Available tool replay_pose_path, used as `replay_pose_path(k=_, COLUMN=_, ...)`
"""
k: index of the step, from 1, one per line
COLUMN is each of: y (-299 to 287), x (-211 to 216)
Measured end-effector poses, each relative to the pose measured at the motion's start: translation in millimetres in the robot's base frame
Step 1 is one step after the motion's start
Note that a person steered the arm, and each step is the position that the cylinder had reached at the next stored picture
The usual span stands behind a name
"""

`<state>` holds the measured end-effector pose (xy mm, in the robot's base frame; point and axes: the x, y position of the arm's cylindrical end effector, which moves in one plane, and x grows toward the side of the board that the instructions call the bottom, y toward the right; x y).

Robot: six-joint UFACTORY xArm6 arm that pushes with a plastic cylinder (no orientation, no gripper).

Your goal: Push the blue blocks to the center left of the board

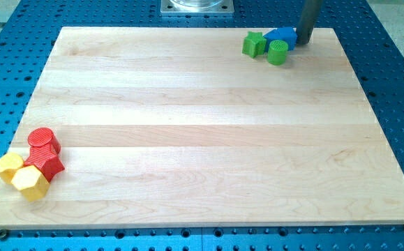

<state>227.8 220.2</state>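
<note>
A blue block (280, 36) of unclear shape sits near the board's top right edge. A green star-shaped block (254, 44) touches its left side and a green cylinder (278, 52) sits just below it. My tip (303, 42) is at the blue block's right side, touching or almost touching it. The dark rod comes down from the view's top. I can make out only one blue mass; whether it is one block or two I cannot tell.
At the bottom left corner of the wooden board (202, 139) sits a cluster: a red cylinder (44, 141), a red star-like block (46, 164), a yellow block (8, 166) and a yellow hexagonal block (30, 181). A blue perforated table surrounds the board.
</note>
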Motion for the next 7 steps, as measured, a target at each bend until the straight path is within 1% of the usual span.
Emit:
replay_pose_path(k=1, y=-24.1, x=1.7)
replay_pose_path(k=2, y=-78.1, x=16.2)
replay_pose_path(k=4, y=-44.6, x=11.9)
replay_pose_path(k=7, y=-25.1, x=11.6)
